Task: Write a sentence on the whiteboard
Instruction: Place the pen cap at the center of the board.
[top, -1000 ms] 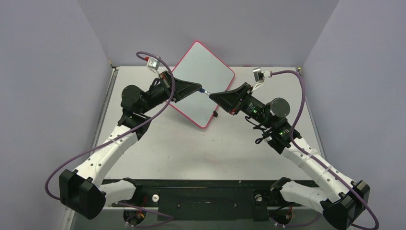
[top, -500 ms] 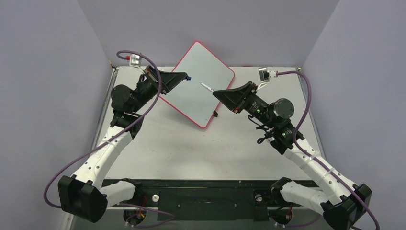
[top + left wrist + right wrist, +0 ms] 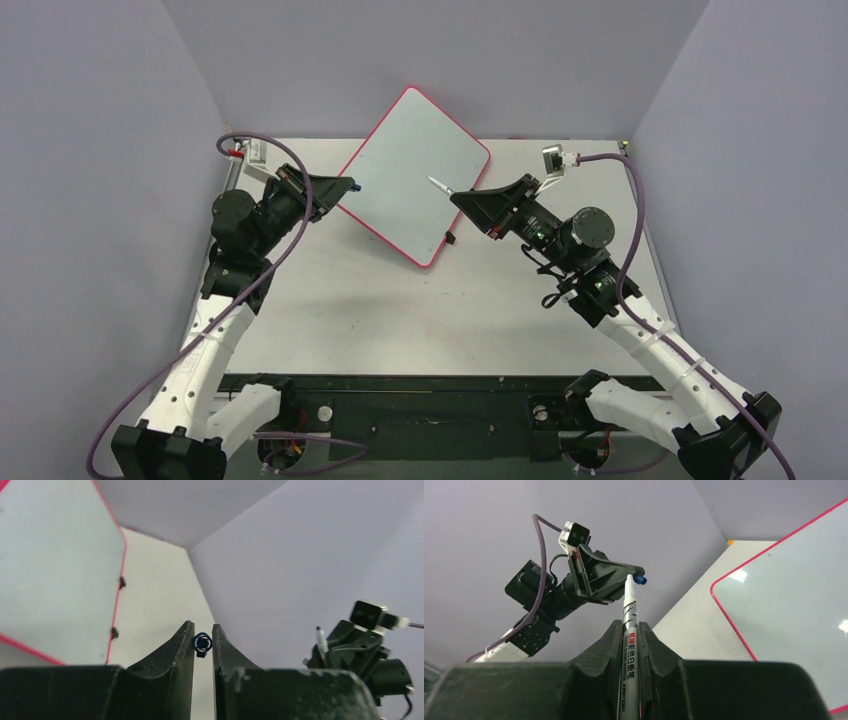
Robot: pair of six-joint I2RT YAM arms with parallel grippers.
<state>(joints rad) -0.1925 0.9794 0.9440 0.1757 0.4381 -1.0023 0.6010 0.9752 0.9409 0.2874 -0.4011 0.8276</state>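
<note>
Plain lilac walls enclose a pale grey worktop (image 3: 400, 310) on three sides.

The whiteboard (image 3: 405, 180) sits at the far middle of the worktop, turned diagonally, its far corner showing against the back wall. It leans rather than lies flat. Its face is blank; no sentence shows on it. Two small black clips (image 3: 121, 582) sit along the edge nearer the right arm.

The right pincer (image 3: 629, 625) is closed tight on the barrel of an uncapped marker (image 3: 629, 645), gripped about mid-length. The tip points out over the board's right part and appears to be off its surface. The left pincer (image 3: 202, 626) is out beside the board's left edge, nipped shut on the marker's blue cap (image 3: 202, 643).

Handling assessment: the board looks thin, rigid and light, with a slick face. Nothing is seen holding it, so it is likely to slide or pivot under pen pressure. The safe hold is the red rim at an edge or corner, clear of the writing area. The marker is slim, light and smooth, and may rotate or slip in the grip if pressed hard. Light contact is advised to spare the felt tip.
</note>
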